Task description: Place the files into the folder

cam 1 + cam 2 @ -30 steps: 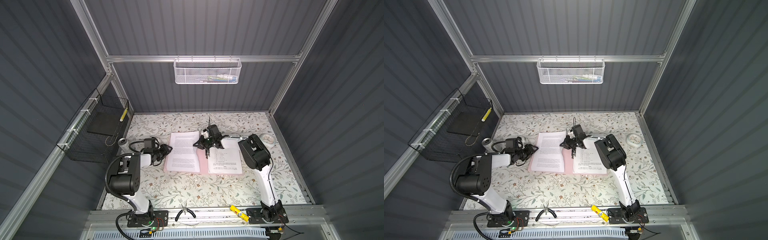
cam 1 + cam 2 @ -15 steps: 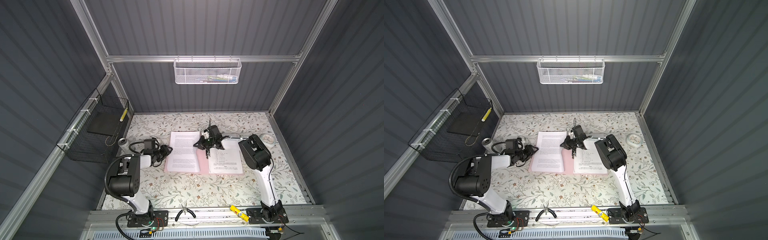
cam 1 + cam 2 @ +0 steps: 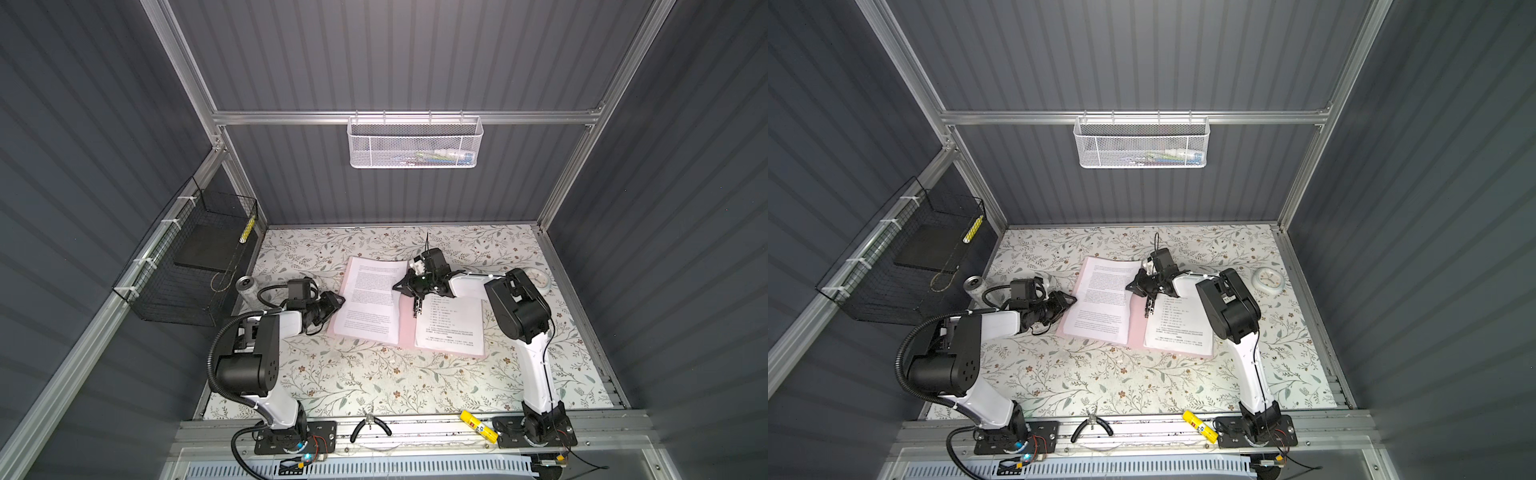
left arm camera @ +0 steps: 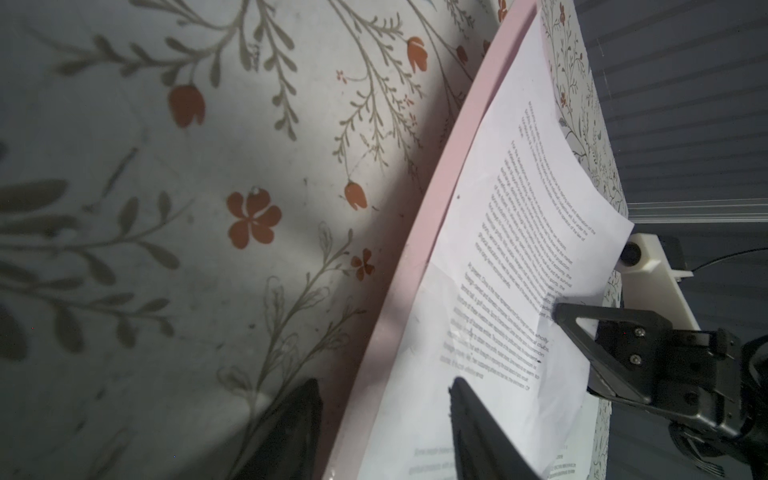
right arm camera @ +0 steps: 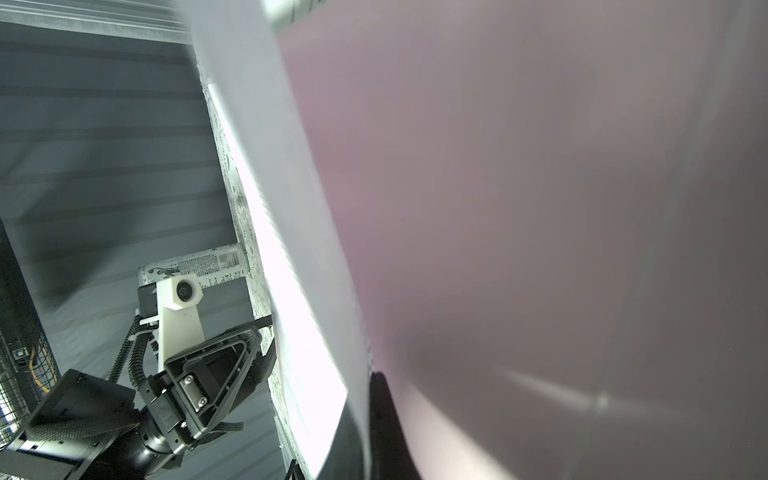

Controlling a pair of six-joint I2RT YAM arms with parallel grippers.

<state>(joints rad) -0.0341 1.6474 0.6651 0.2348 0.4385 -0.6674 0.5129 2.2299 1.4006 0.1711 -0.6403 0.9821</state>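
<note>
While the pale-pink folder (image 3: 405, 328) lay open and flat on the floral table (image 3: 353, 374), the files (image 3: 370, 299) rested inside it as two white printed sheets, one on each half. The right gripper (image 3: 398, 286) was at the inner edge of the left-hand sheet, close to the spine, and its jaws were pinched tight on that sheet. In the right wrist view the white paper ran between the dark fingers (image 5: 384, 424). The left gripper (image 3: 337, 300) sat low at the folder's outer left edge with its jaws partly apart. In the left wrist view one finger (image 4: 291, 424) was over the table and the other over the sheet, with the pink edge passing between them and a gap showing on either side. A can (image 3: 245, 286) stood just behind the left arm, and a round clock (image 3: 538, 280) lay near the table's right edge, well apart from the folder
</note>
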